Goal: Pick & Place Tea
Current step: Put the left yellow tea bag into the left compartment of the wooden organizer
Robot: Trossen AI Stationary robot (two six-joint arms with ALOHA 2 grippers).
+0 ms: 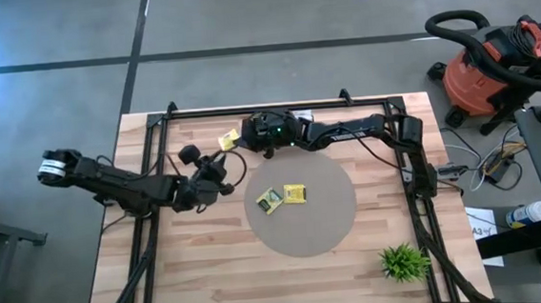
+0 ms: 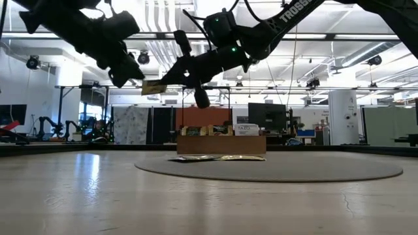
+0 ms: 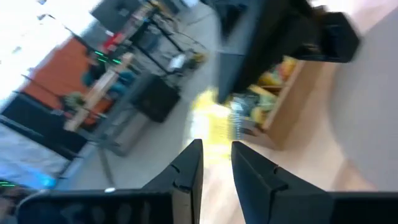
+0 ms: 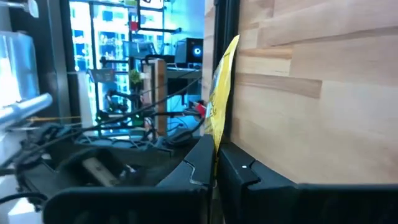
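Right gripper near the tabletop's far edge, raised, fingers closed on a yellow tea packet held edge-up. Left gripper just beside it toward the left edge, fingers partly open, holding nothing. Two more yellow packets lie flat on the round grey mat mid-tabletop. Wooden tray with packets at far edge. Near half bare except a green plant at the near right corner.

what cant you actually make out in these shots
- Wooden tray, high view: hidden under the right arm; its compartments can't be counted.
- Print on the yellow packet held in the right gripper: edge-on in the right wrist view, too small in the high view.
- Left wrist view: motion-blurred; what lies beyond the left gripper is unclear.
- Two packets on the round mat: labels too small.
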